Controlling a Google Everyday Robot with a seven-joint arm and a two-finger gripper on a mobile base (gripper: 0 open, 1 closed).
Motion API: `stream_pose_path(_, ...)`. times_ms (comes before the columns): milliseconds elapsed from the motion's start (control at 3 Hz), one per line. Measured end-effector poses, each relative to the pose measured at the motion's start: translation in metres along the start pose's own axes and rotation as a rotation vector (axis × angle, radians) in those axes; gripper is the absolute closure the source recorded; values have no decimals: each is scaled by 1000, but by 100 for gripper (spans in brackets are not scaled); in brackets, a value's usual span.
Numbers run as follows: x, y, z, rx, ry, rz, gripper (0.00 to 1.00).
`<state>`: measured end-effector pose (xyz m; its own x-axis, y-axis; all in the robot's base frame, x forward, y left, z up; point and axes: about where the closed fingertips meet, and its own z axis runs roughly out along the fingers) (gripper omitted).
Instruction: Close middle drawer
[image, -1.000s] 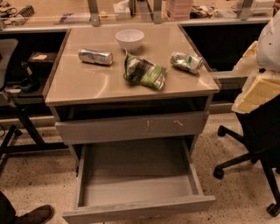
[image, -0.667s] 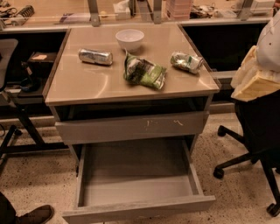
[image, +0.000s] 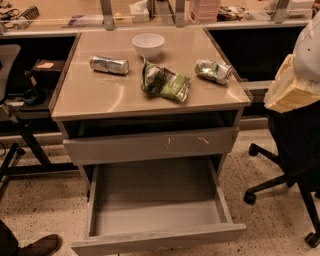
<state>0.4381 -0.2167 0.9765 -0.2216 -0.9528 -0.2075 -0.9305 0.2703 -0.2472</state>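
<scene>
— Gripper (image: 289, 90) has closed at the right edge since a second ago; nothing else has shifted.
— And the middle drawer (image: 159, 239)?
— Pulled well out, lowest in view, its plain front towards us and its smooth grey inside showing.
— Above it?
— Scratched front (image: 150, 146), pushed in far behind the open one, with a dark gap between it and the top (image: 100, 97).
— On the top?
— Bag (image: 166, 82) in the middle and bowl (image: 148, 44) behind it. Left can (image: 109, 64) lies on its side, and right can (image: 214, 70) sits crumpled near the right edge.
— Is the gripper holding anything?
— Cannot tell, though it's closed. It hangs just beside the top's right side, well apart from the middle drawer, above a chair (image: 280, 185).
— Anything else?
— Shoe (image: 41, 246) in the bottom left corner
</scene>
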Motion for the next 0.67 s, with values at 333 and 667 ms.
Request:
stream_pose_path(333, 19, 18, 8, -18, 17, 52, 100)
stream_pose_path(667, 46, 64, 24, -96, 42, 114, 100)
